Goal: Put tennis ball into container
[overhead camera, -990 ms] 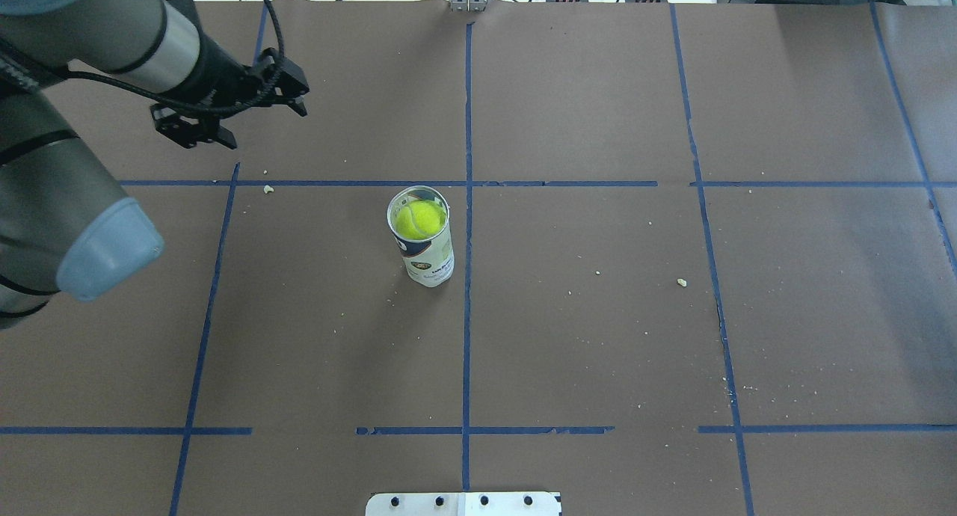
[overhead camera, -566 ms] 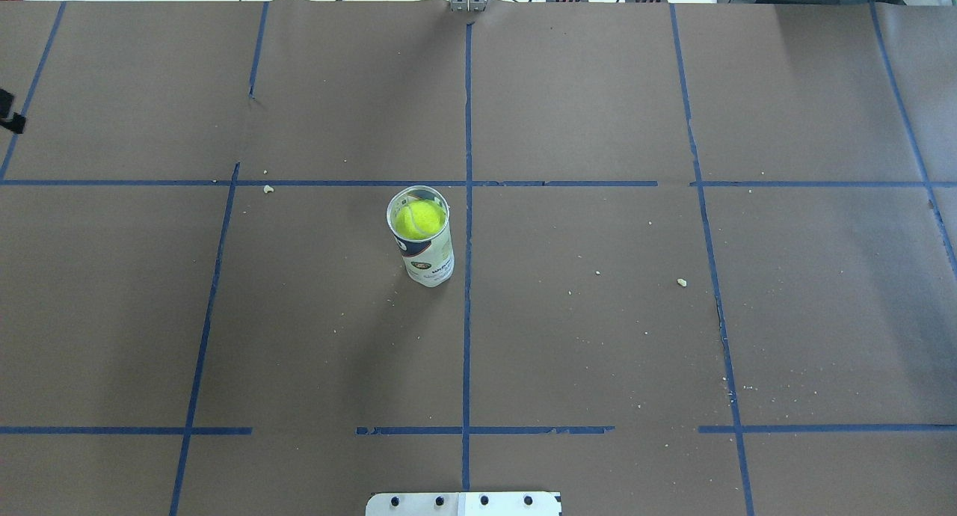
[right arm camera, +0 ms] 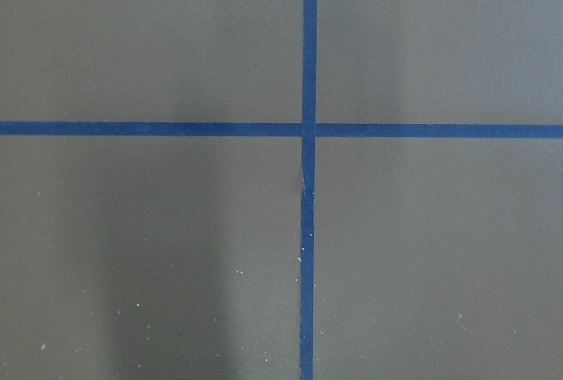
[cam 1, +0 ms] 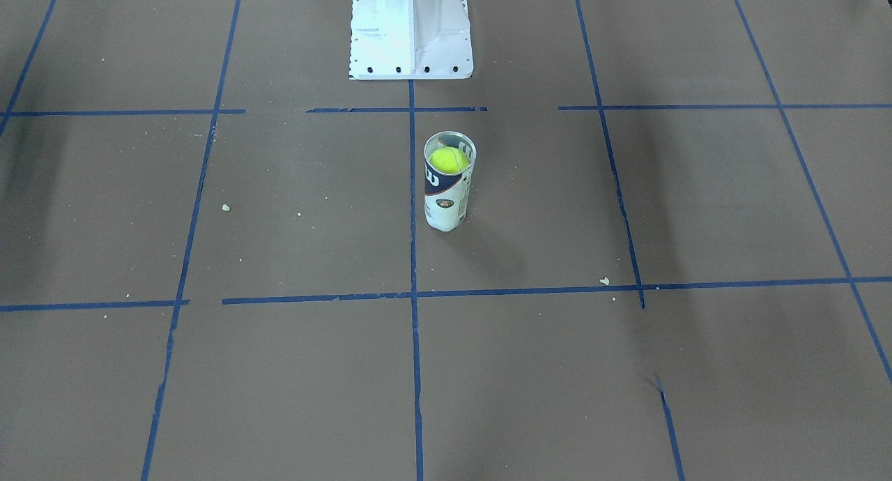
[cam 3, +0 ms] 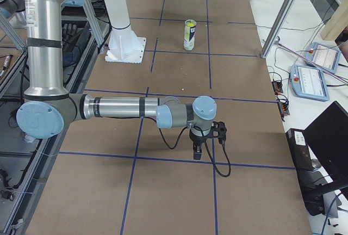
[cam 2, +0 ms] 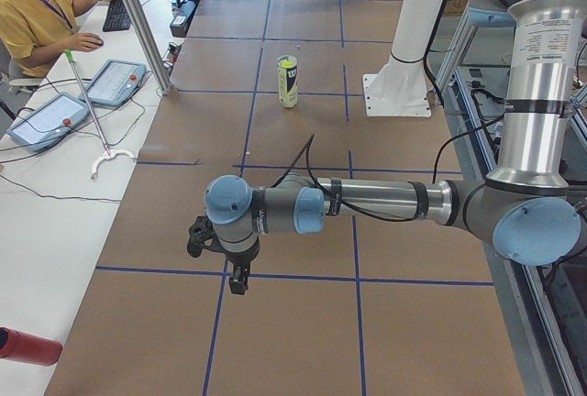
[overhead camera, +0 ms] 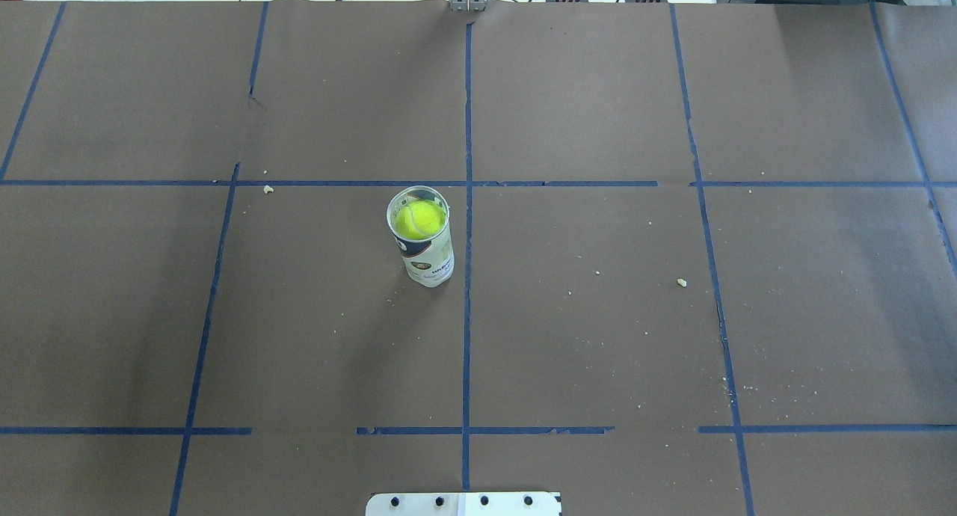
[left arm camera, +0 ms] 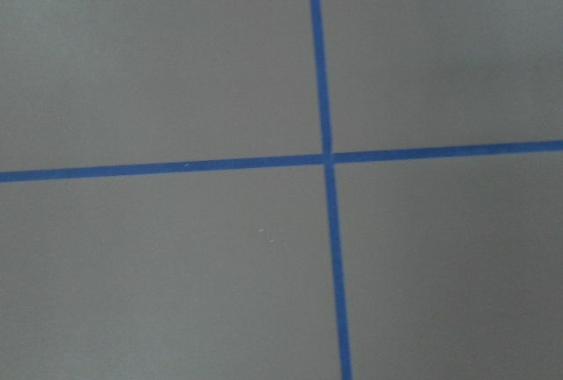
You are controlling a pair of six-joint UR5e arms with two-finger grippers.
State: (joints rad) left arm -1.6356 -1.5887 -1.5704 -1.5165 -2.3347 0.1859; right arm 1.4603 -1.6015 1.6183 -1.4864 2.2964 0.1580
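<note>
The container (overhead camera: 428, 260) stands upright near the table's middle, just left of the centre tape line. The bright yellow-green tennis ball (overhead camera: 420, 219) sits inside it, close under the open rim; from across the table the tennis ball (cam 1: 449, 159) shows in the container (cam 1: 446, 203) too. Neither gripper appears in the overhead, front or wrist views. The left gripper (cam 2: 235, 272) hangs over the table's left end, far from the tube. At the opposite end hangs the right gripper (cam 3: 198, 150). Both grippers are open.
The robot's white base (cam 1: 411, 42) stands behind the tube. Brown paper with blue tape lines covers the table, dotted with small crumbs (overhead camera: 681, 282). An operator (cam 2: 32, 11) sits at a side desk with tablets (cam 2: 115, 82). A red cylinder (cam 2: 26, 346) lies there.
The left arm has swung out of the overhead view to the left. The tube and the ball inside it have stayed in place.
</note>
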